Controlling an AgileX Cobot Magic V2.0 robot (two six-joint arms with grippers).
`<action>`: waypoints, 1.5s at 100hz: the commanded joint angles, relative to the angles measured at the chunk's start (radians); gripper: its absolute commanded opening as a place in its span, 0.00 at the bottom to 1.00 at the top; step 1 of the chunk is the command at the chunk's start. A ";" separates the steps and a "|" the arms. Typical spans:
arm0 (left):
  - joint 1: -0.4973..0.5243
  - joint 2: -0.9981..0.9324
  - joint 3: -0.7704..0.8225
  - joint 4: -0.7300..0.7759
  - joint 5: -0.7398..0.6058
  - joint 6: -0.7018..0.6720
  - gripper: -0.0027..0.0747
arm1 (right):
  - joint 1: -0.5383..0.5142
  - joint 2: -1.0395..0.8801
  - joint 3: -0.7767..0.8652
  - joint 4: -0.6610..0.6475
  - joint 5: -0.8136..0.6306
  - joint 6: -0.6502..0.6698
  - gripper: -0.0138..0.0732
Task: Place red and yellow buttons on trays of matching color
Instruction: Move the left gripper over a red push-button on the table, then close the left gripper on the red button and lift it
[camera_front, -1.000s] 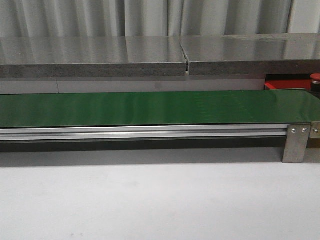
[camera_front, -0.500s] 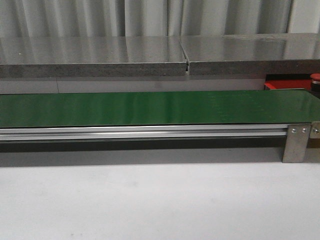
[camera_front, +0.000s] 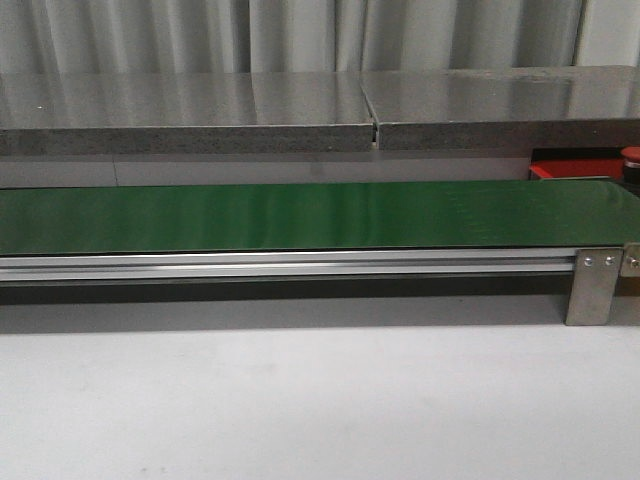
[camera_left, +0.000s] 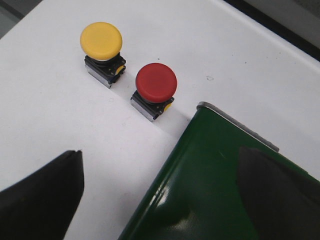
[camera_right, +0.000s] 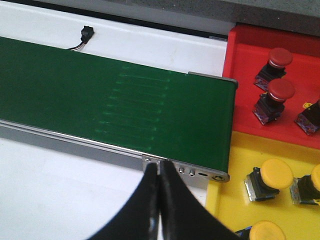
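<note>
In the left wrist view a yellow button (camera_left: 101, 40) and a red button (camera_left: 156, 82) stand side by side on the white table, beyond the belt's end. My left gripper (camera_left: 160, 155) is open and empty, one finger over the table and the other over the belt, short of both buttons. The right wrist view shows a red tray (camera_right: 245, 60) holding red buttons (camera_right: 281, 90) and, beside it, a yellow tray (camera_right: 235, 200) holding yellow buttons (camera_right: 276, 172). My right gripper (camera_right: 159, 166) is shut on nothing, above the belt's metal rail. The front view shows no gripper.
The long green belt (camera_front: 300, 215) runs across the table on an aluminium rail with a metal bracket (camera_front: 592, 285). A grey shelf (camera_front: 300, 110) stands behind it. A corner of the red tray (camera_front: 565, 168) shows at its right end. A small cable plug (camera_right: 86, 34) lies behind the belt.
</note>
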 joint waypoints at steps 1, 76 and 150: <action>0.003 0.012 -0.083 -0.009 -0.023 -0.009 0.83 | 0.001 -0.009 -0.032 0.008 -0.055 -0.007 0.08; 0.033 0.340 -0.449 -0.026 0.083 -0.034 0.83 | 0.001 -0.009 -0.032 0.008 -0.055 -0.007 0.08; 0.035 0.445 -0.514 -0.042 0.110 -0.034 0.53 | 0.001 -0.009 -0.032 0.008 -0.055 -0.007 0.08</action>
